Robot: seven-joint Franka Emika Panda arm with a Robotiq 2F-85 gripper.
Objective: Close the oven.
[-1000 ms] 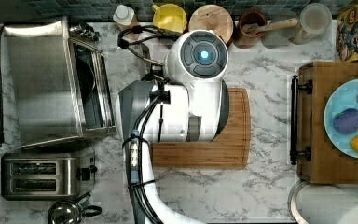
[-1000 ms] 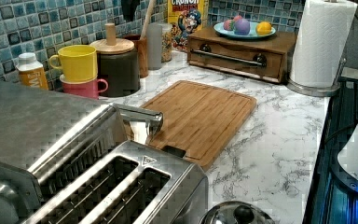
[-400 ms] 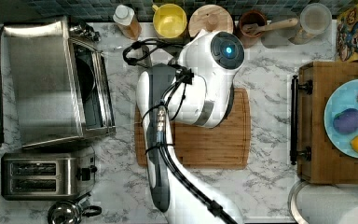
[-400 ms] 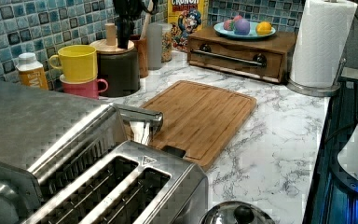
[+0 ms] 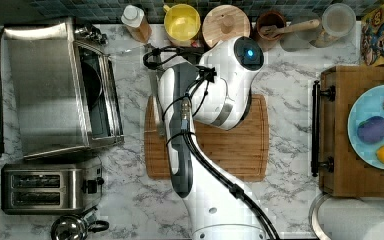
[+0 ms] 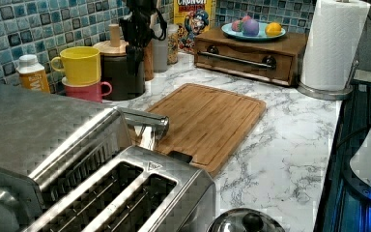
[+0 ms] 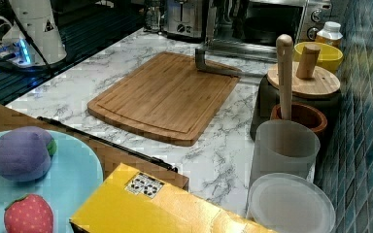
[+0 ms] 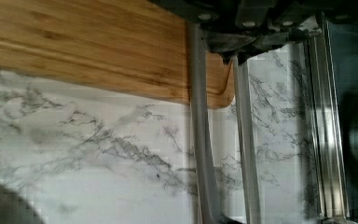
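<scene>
The oven (image 5: 45, 85) stands at the top view's left, a steel box with a dark inside (image 7: 267, 24). Its glass door (image 8: 279, 140) lies open and flat over the marble. The door's bar handle (image 5: 153, 102) runs along the left edge of the wooden cutting board (image 5: 230, 145) in the top view. It shows again as the handle (image 6: 145, 120) in the left view, the handle (image 7: 218, 69) in the right view and the handle (image 8: 200, 140) in the wrist view. My gripper (image 6: 134, 58) hangs dark in the air near the mugs and the canister, above and apart from the handle.
A two-slot toaster (image 5: 50, 187) and a kettle lid (image 5: 72, 227) sit beside the oven. Mugs (image 6: 79, 65), a lidded canister (image 5: 225, 22), jars and a cereal box (image 6: 193, 19) line the tiled wall. A wooden drawer box (image 5: 350, 140) carries a plate of toy fruit. A paper-towel roll (image 6: 333, 43) stands nearby.
My arm has lowered the gripper almost straight down. The gripper has come into the left view by the canister. The oven door has not moved.
</scene>
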